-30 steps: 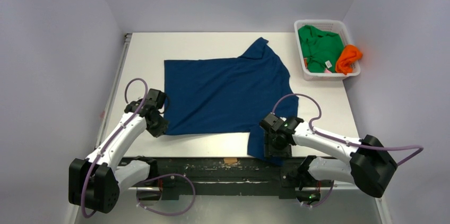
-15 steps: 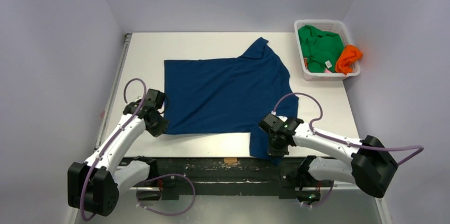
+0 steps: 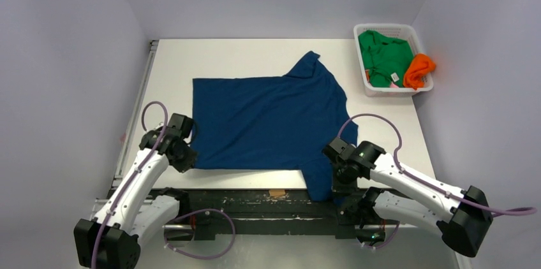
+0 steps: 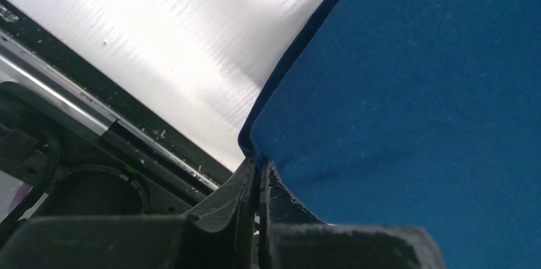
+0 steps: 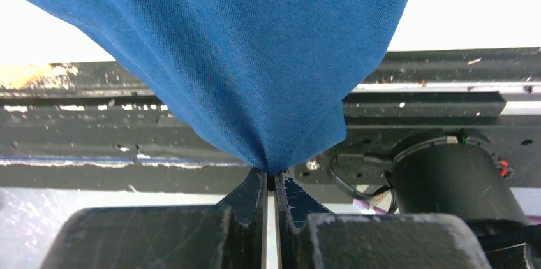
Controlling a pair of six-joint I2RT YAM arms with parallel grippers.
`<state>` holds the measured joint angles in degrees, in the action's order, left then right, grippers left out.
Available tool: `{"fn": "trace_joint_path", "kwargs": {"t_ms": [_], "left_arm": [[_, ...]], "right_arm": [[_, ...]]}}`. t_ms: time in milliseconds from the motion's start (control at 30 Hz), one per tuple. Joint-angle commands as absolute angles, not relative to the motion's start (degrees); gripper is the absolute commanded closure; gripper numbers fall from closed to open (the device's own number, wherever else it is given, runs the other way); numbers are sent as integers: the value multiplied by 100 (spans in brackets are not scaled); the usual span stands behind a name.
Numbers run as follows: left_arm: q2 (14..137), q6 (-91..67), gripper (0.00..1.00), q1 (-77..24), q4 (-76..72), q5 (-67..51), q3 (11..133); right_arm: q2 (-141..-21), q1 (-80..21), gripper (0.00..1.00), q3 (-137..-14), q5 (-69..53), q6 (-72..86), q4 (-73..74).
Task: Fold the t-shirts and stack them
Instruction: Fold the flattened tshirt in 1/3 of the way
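A dark blue t-shirt lies spread flat on the white table, plain side up, one sleeve pointing to the far side. My left gripper is shut on its near left corner. My right gripper is shut on the near right sleeve, whose cloth bunches into the closed jaws over the table's front rail. A bright green t-shirt and an orange t-shirt sit crumpled in the basket at the far right.
The white lattice basket stands at the table's far right corner. A black rail runs along the near edge between the arm bases. Grey walls close in the left, back and right sides.
The right gripper has closed on the near sleeve. Both arms have drawn toward the near edge, dragging the blue shirt slightly nearer and to the left.
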<state>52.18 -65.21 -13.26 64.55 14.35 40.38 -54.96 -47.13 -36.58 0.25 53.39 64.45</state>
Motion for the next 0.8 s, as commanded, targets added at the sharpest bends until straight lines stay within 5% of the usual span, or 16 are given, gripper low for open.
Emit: {"fn": "trace_joint_path", "kwargs": {"t_ms": [0, 767], "left_arm": [[4985, -6688, 100, -1331, 6992, 1360, 3975], [6564, -6679, 100, -940, 5610, 1279, 5194]], "right_arm": [[-5358, -4721, 100, -3619, -399, 5428, 6806], [-7664, -2419, 100, -6804, 368, 3254, 5229]]}}
